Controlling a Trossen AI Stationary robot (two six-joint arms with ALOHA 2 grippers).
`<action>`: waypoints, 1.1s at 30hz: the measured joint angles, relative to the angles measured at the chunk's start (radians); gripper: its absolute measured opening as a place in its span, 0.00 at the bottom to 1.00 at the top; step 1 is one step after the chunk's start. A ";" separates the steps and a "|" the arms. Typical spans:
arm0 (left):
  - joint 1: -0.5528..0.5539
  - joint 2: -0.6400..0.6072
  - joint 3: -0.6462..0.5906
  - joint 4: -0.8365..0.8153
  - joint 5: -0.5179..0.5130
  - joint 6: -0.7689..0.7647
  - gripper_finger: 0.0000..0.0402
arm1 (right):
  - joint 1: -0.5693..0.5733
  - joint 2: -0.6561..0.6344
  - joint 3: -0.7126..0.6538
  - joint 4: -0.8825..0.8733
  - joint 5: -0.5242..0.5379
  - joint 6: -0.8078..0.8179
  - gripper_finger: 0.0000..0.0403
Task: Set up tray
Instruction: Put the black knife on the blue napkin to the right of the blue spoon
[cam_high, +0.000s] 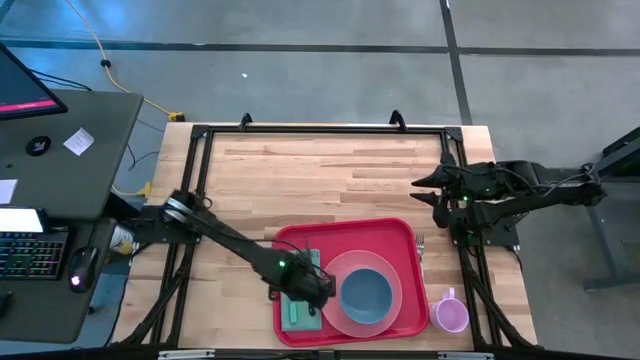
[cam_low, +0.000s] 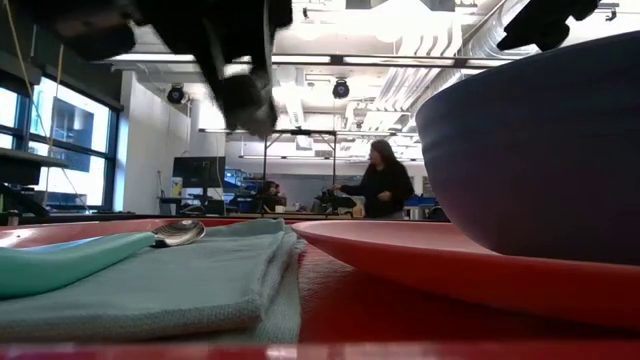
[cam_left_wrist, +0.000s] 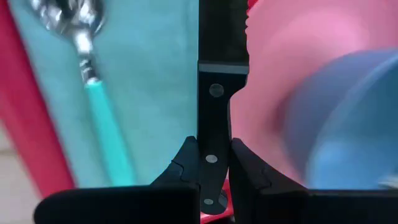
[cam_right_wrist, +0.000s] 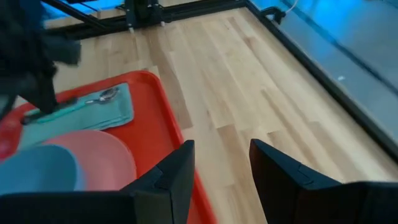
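While the tray (cam_high: 345, 232) sits at the near edge of the wooden surface (cam_high: 320, 170), a little right of centre, I can see it already carries a teal napkin (cam_high: 296, 312) on its left part and a pink plate (cam_high: 375, 310) on its right, with a blue bowl (cam_high: 366, 293) resting on the plate. A teal-handled spoon (cam_left_wrist: 93, 93) lies on the napkin toward its left side. My left claw (cam_left_wrist: 211, 165) hangs over the napkin's right edge, just beside the plate, its fingers pinching the black handle of a knife (cam_left_wrist: 221, 74) whose blade points ahead along the cloth. A fork (cam_high: 421, 243) lies on the surface just beyond the tray's right rim, and a small lilac cup (cam_high: 450, 313) stands to the right of the tray near its near corner. My right claw (cam_right_wrist: 221, 165) waits well apart over the right side of the surface, fingers spread, holding nothing. Across the room, a person shows in the low view beyond the surface.
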 joint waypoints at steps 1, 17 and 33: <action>0.003 0.028 0.016 -0.006 0.031 0.005 0.16 | 0.000 -0.003 0.000 -0.001 -0.009 0.011 0.34; -0.012 0.103 0.024 -0.002 0.246 0.025 0.20 | 0.001 -0.035 -0.007 -0.052 -0.027 0.106 0.34; 0.002 0.108 0.024 -0.047 0.219 0.024 0.21 | 0.003 -0.043 -0.109 0.033 -0.057 0.199 0.34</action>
